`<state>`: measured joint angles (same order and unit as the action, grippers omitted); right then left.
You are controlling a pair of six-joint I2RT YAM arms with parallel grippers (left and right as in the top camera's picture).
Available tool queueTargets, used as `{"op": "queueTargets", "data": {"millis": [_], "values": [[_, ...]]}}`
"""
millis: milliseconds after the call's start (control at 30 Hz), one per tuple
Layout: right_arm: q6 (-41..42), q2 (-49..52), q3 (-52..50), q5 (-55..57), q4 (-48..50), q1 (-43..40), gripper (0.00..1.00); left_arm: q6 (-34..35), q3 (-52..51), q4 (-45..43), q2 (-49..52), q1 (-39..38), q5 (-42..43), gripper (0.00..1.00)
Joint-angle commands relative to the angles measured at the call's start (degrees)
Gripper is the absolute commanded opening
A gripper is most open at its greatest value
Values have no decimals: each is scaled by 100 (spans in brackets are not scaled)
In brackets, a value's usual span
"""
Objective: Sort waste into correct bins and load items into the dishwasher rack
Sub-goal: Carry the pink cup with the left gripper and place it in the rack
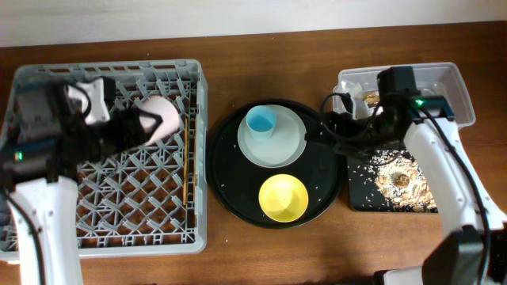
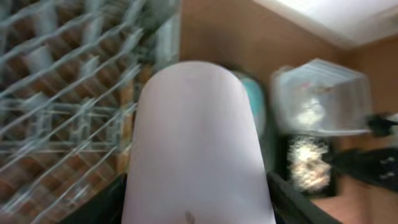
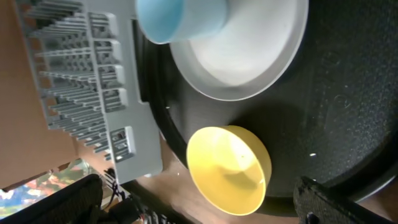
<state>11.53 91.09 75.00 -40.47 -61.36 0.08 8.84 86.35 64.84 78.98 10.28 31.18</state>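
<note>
While the left tool [image 1: 146, 121] grips, the pink cup [image 1: 161, 113] fills its jaws.

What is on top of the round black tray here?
On the tray sits a plate with a blue cup standing on it, and a yellow bowl next to the plate. A few pale specks lie on the bare part. Whatever is under the plate and bowl is covered.
</note>
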Motion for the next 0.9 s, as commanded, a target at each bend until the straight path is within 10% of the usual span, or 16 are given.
{"op": "queueTargets", "data": {"millis": [0, 400, 600, 867], "values": [[-74, 363, 13, 72, -13, -37, 99, -448, 1488, 632, 929, -496, -1816, 43], [-74, 577, 13, 70, 28, -37, 99, -439, 1834, 304, 3176, -627, -2354, 44], [-74, 577, 13, 72, 28, -37, 99, -439, 1834, 170, 3353, -627, -2354, 99], [-74, 577, 13, 72, 28, -37, 99, -439, 2098, 275, 2774, -612, -2223, 99]]}}
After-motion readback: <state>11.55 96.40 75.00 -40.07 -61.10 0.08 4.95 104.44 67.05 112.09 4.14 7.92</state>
